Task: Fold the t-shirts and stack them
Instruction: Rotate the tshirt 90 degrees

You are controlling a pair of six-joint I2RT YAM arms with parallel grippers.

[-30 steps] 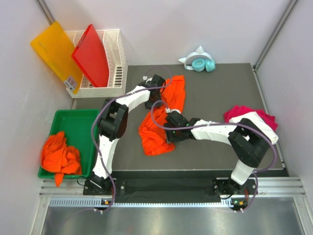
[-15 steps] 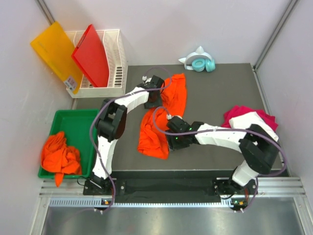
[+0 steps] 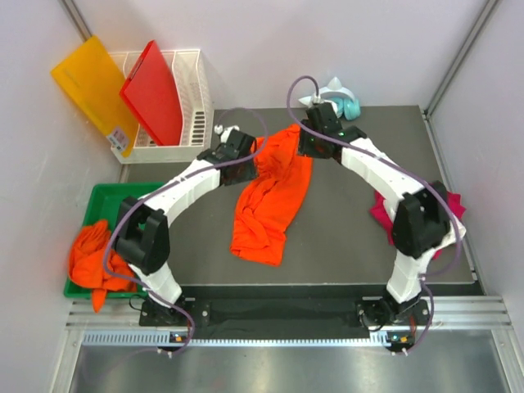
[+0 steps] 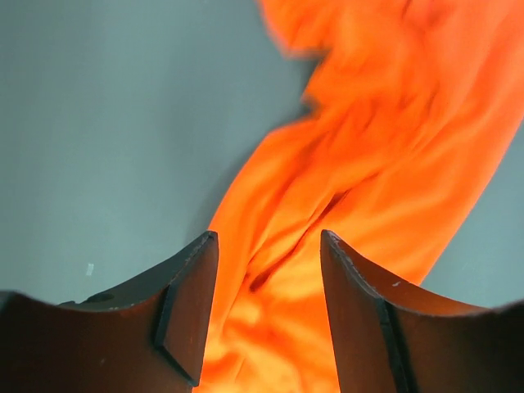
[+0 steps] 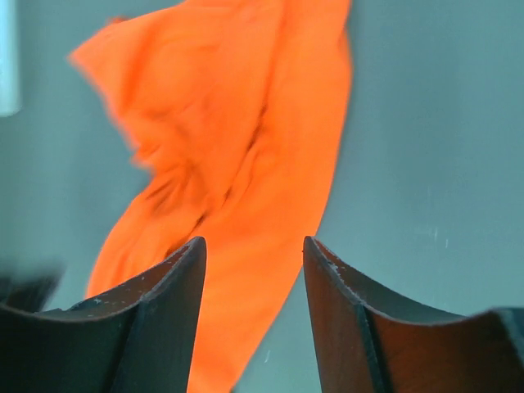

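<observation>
One bright orange t-shirt (image 3: 266, 205) lies crumpled in a long strip across the middle of the dark mat (image 3: 360, 246). My left gripper (image 3: 248, 161) hovers at its far left corner, open; the left wrist view shows the orange cloth (image 4: 360, 188) below and between the spread fingers (image 4: 192, 303) of the gripper (image 4: 268, 237). My right gripper (image 3: 309, 149) is at the shirt's far right corner, also open (image 5: 254, 241) over the cloth's edge (image 5: 246, 164). More orange t-shirts (image 3: 98, 258) are heaped in the green bin (image 3: 139, 196). A magenta-pink t-shirt (image 3: 380, 211) lies at the right, partly behind the right arm.
A white rack (image 3: 192, 106) at the back left holds a red board (image 3: 155, 90), with a yellow-orange board (image 3: 90, 82) beside it. Teal and white headphones (image 3: 340, 102) sit at the mat's far edge.
The right arm swung from the shirt's near middle up to its far right corner. The left arm shifted left at the far left corner. The shirt lies about as long as before.
</observation>
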